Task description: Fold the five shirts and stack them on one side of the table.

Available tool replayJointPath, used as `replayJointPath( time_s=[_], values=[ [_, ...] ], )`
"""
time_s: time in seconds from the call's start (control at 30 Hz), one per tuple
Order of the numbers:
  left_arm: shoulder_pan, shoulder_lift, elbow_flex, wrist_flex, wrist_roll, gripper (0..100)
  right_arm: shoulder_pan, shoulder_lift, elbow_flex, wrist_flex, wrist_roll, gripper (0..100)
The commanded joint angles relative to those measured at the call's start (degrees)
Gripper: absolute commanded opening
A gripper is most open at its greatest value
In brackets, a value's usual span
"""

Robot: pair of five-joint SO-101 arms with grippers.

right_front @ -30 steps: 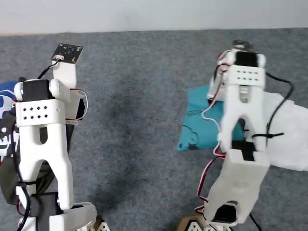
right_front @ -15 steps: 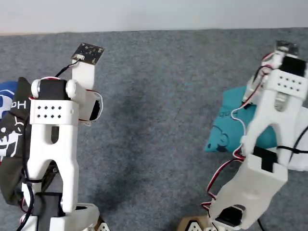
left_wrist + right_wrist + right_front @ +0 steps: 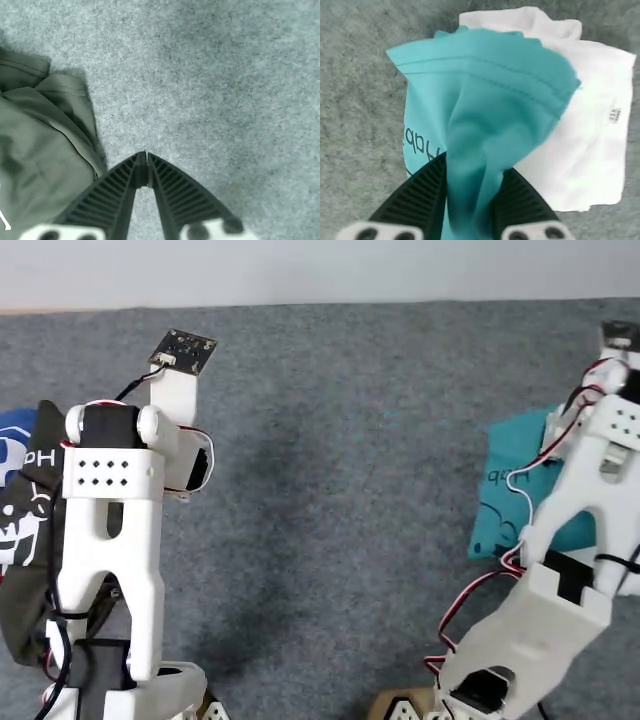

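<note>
Now we see the right claw (image 3: 475, 167) pinching a bunched fold of the teal shirt (image 3: 485, 85). This shirt lies partly over a white shirt (image 3: 592, 125) at the right edge of the grey tabletop (image 3: 225, 75). Our left claw (image 3: 147, 159) is closed tip to tip with nothing in it, just beside a crumpled olive shirt (image 3: 35, 150). A blue shirt (image 3: 12, 435) lies at the tabletop's left edge.

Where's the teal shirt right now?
The teal shirt sits at the right edge of the table in the high view, pinched in the right tool and overlapping a white shirt.
</note>
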Motion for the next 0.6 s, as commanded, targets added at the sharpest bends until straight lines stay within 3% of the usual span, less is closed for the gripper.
replayJointPath(
  time_s=[0.0,0.37,0.57],
  values=[
    [0.5,-2.2,-0.2,1.3,-0.4,1,1.9,-5.4,-2.4,-0.9,1.6,0.8],
    [0.5,-2.2,-0.1,1.3,-0.4,1,13.9,6.4,-2.3,-9.5,7.0,0.8],
    [0.5,-2.2,-0.1,1.3,-0.4,1,16.7,13.1,-2.3,-13.2,11.0,0.9]
  ],
)
